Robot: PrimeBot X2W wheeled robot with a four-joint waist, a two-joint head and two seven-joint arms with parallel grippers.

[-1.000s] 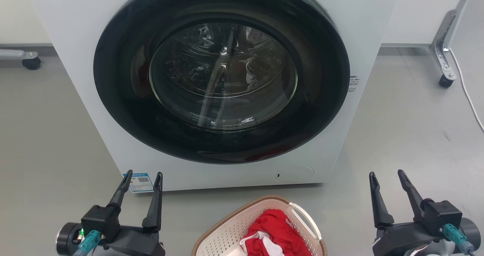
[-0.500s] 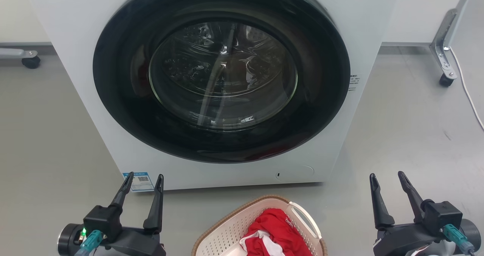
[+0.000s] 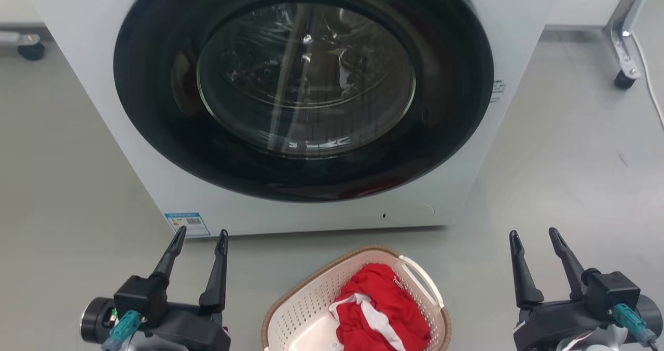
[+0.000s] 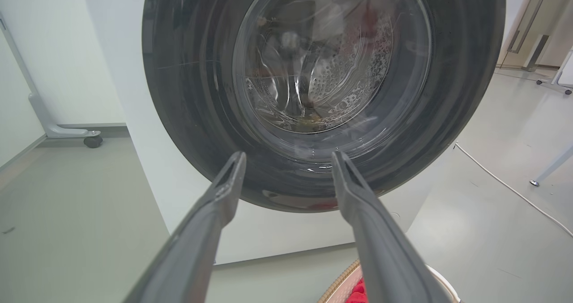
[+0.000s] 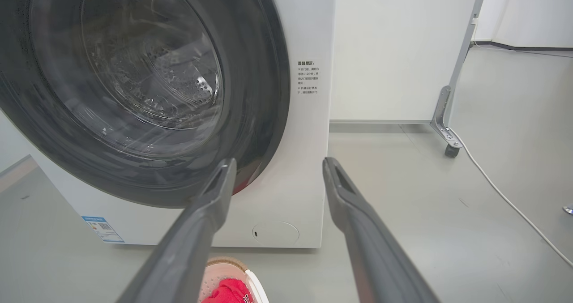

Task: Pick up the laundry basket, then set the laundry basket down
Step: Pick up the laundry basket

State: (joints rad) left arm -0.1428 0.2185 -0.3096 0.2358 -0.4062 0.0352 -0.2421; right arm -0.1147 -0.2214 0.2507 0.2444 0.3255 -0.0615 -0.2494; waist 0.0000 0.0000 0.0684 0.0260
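Cream-white perforated plastic forms the laundry basket (image 3: pixel 303 312), which has a brown woven-look rim. It sits on the grey floor (image 3: pixel 62 185) just in front of the washing machine (image 3: pixel 155 174), between the two grippers and at the lower edge of the head view. A red garment with white trim (image 3: pixel 381 309) lies inside it.

**Gripper state.** The left gripper (image 3: pixel 202 232) has its fingers spread apart and carries nothing. The right gripper (image 3: pixel 534 233) is likewise spread and bare. Both stand clear of the basket, one on each side.

**Handling.**
- The basket is probably light, since the load is one soft garment.
- The shell looks fairly stiff, but the perforated walls may flex if squeezed.
- Smooth plastic may slip between narrow fingers.
- The white loop handle (image 3: pixel 423 283) at the far right end is the likely place to take hold. The opposite end is cut off by the frame edge.
- A lift by one end would probably tilt the basket, so a hold at both ends is preferable.

**Markings.**
- A blue-and-white sticker (image 3: pixel 187 223) on the machine's lower left corner carries a square code. Its text is too small to read.
- A small printed panel (image 5: pixel 308 77) beside the door (image 3: pixel 306 76) holds several lines of Chinese characters, not legible here.
- No brand name can be made out.
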